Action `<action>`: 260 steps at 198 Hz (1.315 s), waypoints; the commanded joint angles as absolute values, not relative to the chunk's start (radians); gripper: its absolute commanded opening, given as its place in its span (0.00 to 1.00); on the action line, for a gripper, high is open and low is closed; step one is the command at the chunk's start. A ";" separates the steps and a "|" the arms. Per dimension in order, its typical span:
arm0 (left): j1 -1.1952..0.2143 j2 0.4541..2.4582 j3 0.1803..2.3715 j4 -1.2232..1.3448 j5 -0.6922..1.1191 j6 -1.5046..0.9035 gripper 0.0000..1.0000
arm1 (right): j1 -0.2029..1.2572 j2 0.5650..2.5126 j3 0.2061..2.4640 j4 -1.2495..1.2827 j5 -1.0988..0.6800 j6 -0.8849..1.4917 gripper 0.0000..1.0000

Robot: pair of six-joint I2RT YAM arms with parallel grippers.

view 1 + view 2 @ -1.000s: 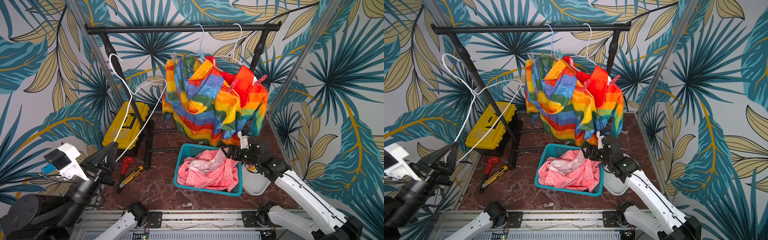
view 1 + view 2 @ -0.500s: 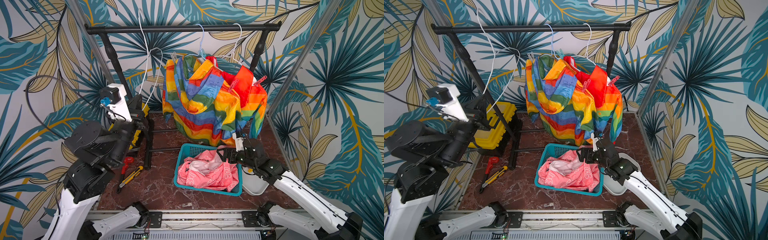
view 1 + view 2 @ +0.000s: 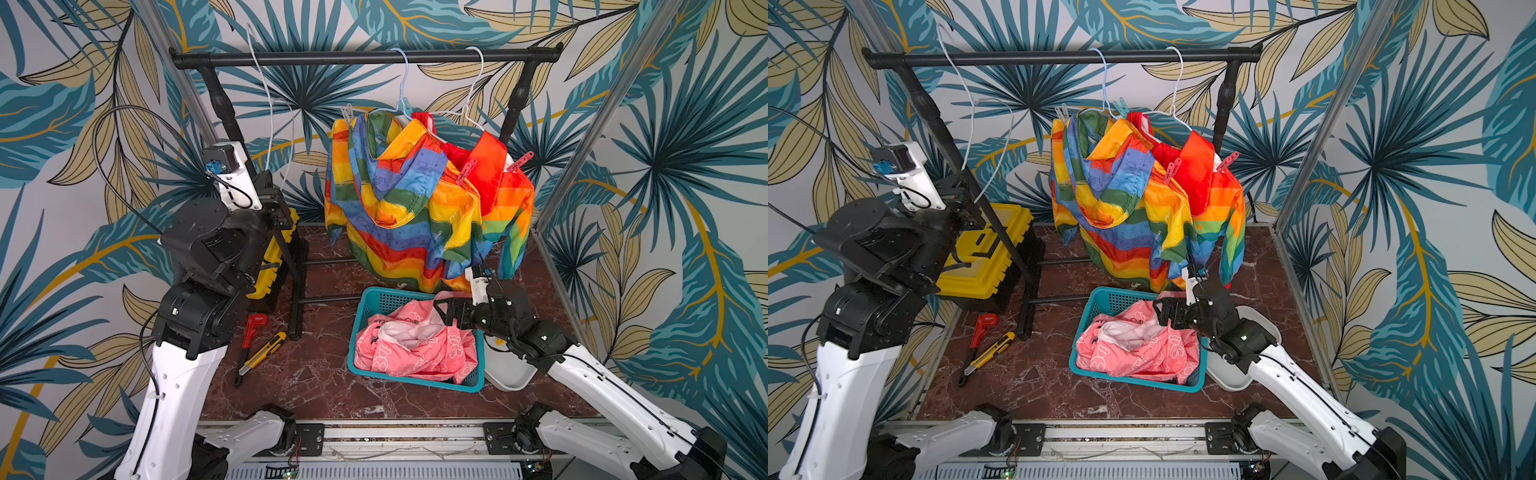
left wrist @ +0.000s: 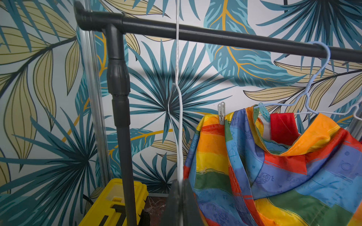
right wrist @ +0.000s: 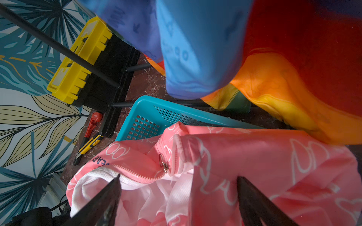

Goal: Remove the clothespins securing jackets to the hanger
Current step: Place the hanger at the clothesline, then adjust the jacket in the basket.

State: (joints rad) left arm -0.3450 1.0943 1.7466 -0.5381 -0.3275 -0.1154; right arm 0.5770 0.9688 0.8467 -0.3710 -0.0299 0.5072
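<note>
Leafy wallpaper [image 3: 62,124] behind, left pincer [image 4: 179,184] clamps white hanger [image 4: 180,148], right pincer [image 5: 177,177] gapes over pink jacket [image 5: 254,162].

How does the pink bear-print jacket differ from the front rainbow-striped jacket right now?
Pose: the pink jacket lies crumpled in the teal basket; the rainbow-striped jacket hangs from the black rail on a pale blue hanger.
Pegs: the rainbow-striped jacket carries a grey clothespin and a teal clothespin; none shows on the pink jacket.
Look: pink jacket has white bear outlines; rainbow-striped jacket has multicolour bands.
Shared: both thin, shiny fabric.
</note>
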 commanded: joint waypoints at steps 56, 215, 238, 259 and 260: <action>-0.336 0.972 1.595 -0.551 -0.272 -0.164 0.55 | 0.584 1.037 0.798 -0.351 -0.014 0.503 0.87; -0.335 0.818 1.442 -0.584 -0.239 -0.129 1.00 | 0.633 1.525 0.725 -0.097 -0.196 0.775 0.85; -0.335 0.806 1.422 -0.584 -0.222 -0.142 1.00 | 0.632 1.620 0.748 -0.021 -0.279 0.810 0.86; -0.335 0.796 1.403 -0.584 -0.200 -0.144 1.00 | 0.642 1.568 0.768 -0.051 -0.247 0.781 0.87; -0.335 0.796 1.402 -0.584 -0.199 -0.145 1.00 | 0.642 1.562 0.770 -0.057 -0.242 0.777 0.87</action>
